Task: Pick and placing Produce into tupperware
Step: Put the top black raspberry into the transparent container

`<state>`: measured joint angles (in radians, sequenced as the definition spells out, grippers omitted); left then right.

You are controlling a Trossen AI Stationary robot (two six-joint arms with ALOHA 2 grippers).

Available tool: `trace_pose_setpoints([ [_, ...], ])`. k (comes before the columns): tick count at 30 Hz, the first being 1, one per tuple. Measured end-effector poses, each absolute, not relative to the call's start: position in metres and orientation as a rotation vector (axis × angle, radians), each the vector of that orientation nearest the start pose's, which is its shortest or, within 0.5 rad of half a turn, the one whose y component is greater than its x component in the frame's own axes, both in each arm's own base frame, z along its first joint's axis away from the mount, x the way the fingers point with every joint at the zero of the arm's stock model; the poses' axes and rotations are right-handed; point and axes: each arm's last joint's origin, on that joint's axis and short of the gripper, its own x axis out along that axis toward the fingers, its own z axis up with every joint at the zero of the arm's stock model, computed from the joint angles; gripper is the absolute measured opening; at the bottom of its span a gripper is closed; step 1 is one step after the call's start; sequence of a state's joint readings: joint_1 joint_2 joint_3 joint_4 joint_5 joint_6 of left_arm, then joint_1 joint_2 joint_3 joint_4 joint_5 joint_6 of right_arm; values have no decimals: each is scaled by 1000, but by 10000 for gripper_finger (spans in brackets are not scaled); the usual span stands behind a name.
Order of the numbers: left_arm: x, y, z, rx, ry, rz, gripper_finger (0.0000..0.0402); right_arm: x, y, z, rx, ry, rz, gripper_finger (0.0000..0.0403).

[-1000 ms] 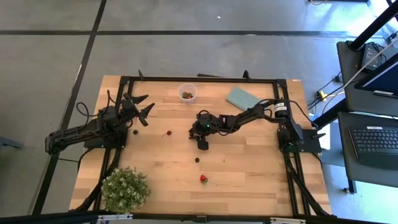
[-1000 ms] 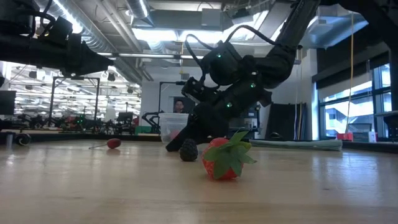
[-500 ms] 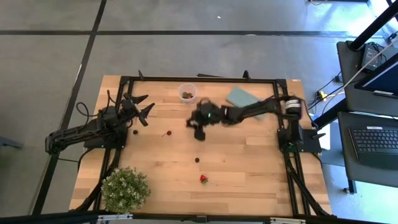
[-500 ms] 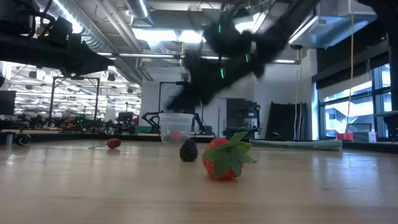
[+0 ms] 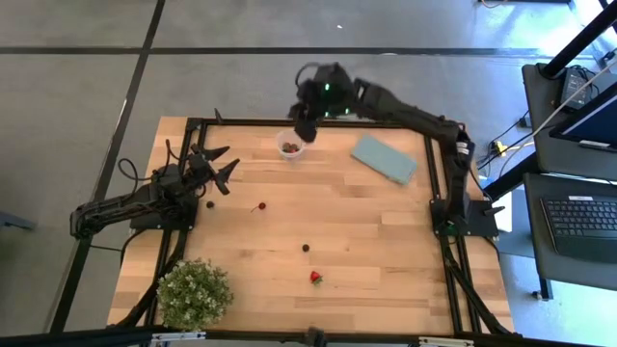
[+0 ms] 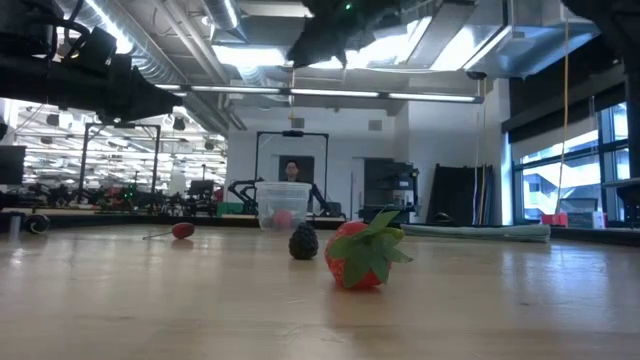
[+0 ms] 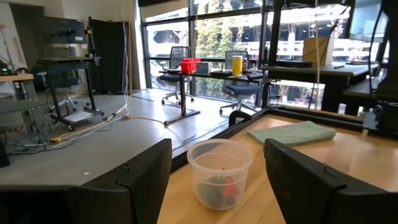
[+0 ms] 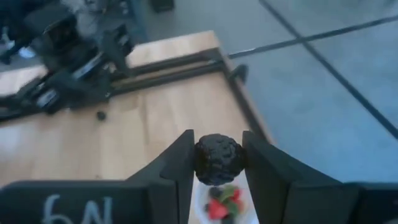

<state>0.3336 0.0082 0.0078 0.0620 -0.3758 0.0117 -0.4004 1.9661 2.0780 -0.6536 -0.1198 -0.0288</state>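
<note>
The clear round cup (image 5: pixel 291 145) stands near the table's far edge with red and green pieces inside; it also shows in the low view as the cup (image 6: pixel 283 205) and in the left wrist view as the cup (image 7: pixel 219 173). My right gripper (image 5: pixel 303 123) hangs high above it, shut on a dark blackberry (image 8: pixel 217 158). Loose on the wood lie a strawberry (image 5: pixel 315 278), a dark berry (image 5: pixel 306 248), a red cherry (image 5: pixel 258 206) and a small dark piece (image 5: pixel 210 203). My left gripper (image 5: pixel 222 164) waits open at the table's left, pointing at the cup. My right gripper pinches the blackberry (image 8: pixel 217 160) between its two fingers, one finger (image 8: pixel 179 163) on each side of the round body. The fingers point well aslant from above. The berry is lifted clear, straight over the cup (image 8: pixel 224 204).
A flat teal piece (image 5: pixel 384 158) lies right of the cup near the far edge. A leafy potted plant (image 5: pixel 195 292) stands at the near left corner. A black frame (image 5: pixel 318 122) rims the table. Bare wood lies between the loose pieces.
My right gripper has risen from the middle of the table and swung toward the far edge, ending high over the cup with the blackberry between its fingers. The other pieces and the left arm have stayed in place.
</note>
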Motion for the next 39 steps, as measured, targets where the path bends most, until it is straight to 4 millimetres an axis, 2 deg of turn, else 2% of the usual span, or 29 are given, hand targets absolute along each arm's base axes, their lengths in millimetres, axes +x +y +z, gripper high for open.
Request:
trace_pose_setpoints([
  [2, 87, 41, 171, 10, -58, 715, 247, 407, -180, 393, 117, 520, -289, 120],
  [5, 87, 41, 171, 10, -58, 718, 247, 413, -195, 382, 142, 577, -310, 120],
  [10, 87, 42, 171, 11, -58, 720, 247, 432, -209, 340, 185, 697, -301, 120],
  [15, 87, 42, 171, 11, -59, 721, 247, 450, -217, 283, 220, 857, -276, 120],
  [22, 87, 42, 171, 11, -59, 722, 247, 462, -223, 231, 252, 987, -250, 121],
  [39, 87, 42, 171, 10, -59, 722, 247, 463, -229, 225, 258, 979, -261, 134],
])
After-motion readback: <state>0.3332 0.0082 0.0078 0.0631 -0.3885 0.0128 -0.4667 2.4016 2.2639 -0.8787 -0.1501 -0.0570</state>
